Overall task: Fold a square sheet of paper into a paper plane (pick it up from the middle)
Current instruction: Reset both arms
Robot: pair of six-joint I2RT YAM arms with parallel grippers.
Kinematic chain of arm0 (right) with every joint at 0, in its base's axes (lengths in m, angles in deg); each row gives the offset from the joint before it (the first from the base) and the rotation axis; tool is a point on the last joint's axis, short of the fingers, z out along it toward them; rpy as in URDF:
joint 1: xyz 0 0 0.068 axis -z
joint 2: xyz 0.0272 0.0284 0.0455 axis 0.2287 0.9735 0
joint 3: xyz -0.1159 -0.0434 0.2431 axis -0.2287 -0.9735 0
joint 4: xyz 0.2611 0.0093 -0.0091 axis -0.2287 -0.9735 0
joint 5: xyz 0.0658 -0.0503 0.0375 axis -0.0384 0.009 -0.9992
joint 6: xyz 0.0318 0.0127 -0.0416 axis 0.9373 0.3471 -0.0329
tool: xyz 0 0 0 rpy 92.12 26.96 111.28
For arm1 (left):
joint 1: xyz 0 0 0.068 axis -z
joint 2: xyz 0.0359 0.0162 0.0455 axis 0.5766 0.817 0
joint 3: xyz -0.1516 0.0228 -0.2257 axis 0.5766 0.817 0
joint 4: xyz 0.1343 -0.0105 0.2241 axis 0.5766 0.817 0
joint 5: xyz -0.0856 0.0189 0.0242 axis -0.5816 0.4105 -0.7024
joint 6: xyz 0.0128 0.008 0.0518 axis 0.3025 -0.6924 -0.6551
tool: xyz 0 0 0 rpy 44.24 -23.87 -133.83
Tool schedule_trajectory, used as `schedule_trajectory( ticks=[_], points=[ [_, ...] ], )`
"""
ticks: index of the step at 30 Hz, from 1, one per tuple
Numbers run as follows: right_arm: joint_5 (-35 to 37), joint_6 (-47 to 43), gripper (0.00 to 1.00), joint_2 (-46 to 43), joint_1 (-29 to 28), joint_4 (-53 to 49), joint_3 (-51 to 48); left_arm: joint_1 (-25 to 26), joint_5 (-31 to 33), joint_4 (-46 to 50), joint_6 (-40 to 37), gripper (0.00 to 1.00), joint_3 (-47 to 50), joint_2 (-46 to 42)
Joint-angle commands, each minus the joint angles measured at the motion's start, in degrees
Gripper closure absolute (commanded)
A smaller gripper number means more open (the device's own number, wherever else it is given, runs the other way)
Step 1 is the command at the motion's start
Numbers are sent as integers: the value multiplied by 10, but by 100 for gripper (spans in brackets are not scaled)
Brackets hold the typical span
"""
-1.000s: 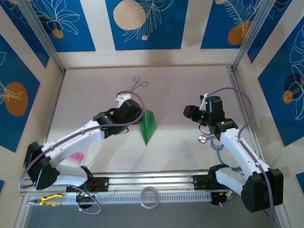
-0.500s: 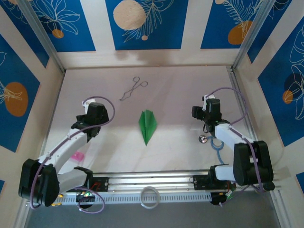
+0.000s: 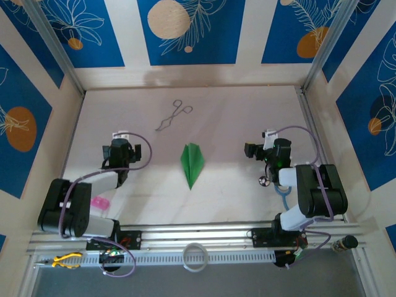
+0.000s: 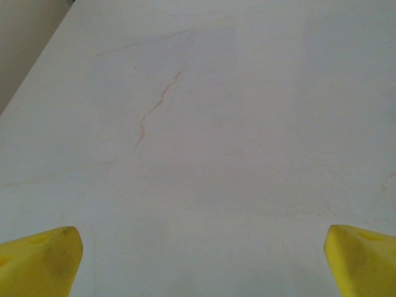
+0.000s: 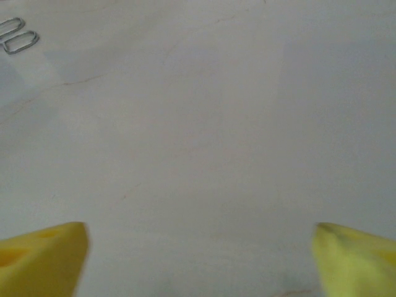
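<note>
The square sheet of paper lies folded as a narrow green paper plane (image 3: 192,163) flat on the middle of the table, its point toward the near edge. My left gripper (image 3: 119,148) is drawn back to the left of it, well apart. In the left wrist view the left gripper (image 4: 201,266) is open, yellow fingertips (image 4: 38,263) wide apart over bare tabletop. My right gripper (image 3: 255,150) sits to the right of the plane, also apart. The right gripper (image 5: 198,260) is open in its wrist view, with nothing between its fingertips (image 5: 356,260).
Thin metal forceps (image 3: 173,115) lie behind the plane; their ring handles (image 5: 15,36) show in the right wrist view. A small pink item (image 3: 99,202) lies by the left arm. A round metal piece with a blue loop (image 3: 265,180) lies by the right arm.
The left arm has moved leftward away from the plane, and both arms have come down lower. Both grippers have opened wider. The plane lies where it was.
</note>
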Motion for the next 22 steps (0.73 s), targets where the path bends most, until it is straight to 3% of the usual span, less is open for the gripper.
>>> schedule_trajectory(
  ticks=[1, 2, 5, 6, 8, 22],
  points=[
    [22, 19, 1, -1, 2, 32, 17, -17, -67, -165, -41, 0, 12, 31],
    [28, 18, 1, 4, -1, 46, 14, -23, -85, -171, -37, 0, 15, 43],
    [36, 17, 1, 1, -4, 40, 14, -46, -132, -306, -31, 0, 57, 95],
    [34, 18, 1, -2, -3, 36, 14, -52, -136, -268, -16, 0, 56, 77],
    [42, 16, 1, -1, -7, 39, 14, -55, -133, -301, -18, 0, 57, 94],
    [30, 18, 1, -1, -1, 35, 14, -50, -126, -293, -19, 0, 58, 88]
  ],
)
